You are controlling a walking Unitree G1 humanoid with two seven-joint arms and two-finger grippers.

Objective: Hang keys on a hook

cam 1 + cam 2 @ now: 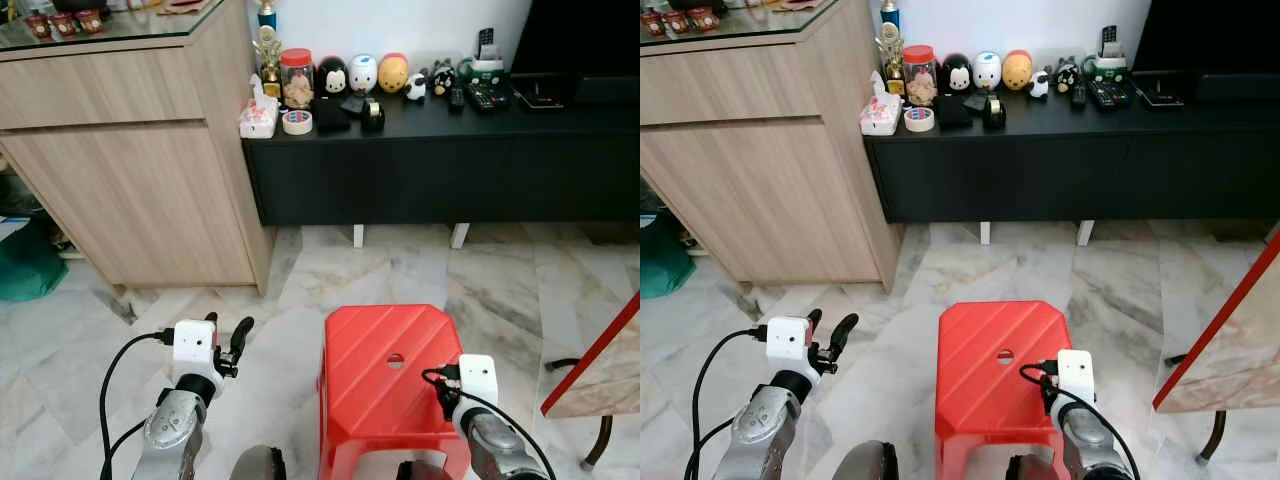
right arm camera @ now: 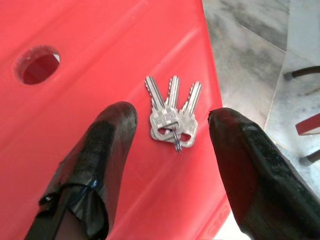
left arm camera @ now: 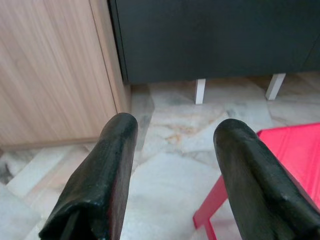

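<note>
Here the right gripper [image 2: 170, 150] is hovering, jaws spread wide, straddling the keys [image 2: 172, 114] lying flat on the red stool [image 1: 385, 370], apparently lining up a pinch; the left gripper [image 3: 170, 165] is hanging spread too.

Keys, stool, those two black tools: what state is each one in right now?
keys: lying flat on the stool, not held
red stool: upright on the floor
right tool: open, fingers either side of the keys
left tool: open, holding nothing, above the floor
</note>
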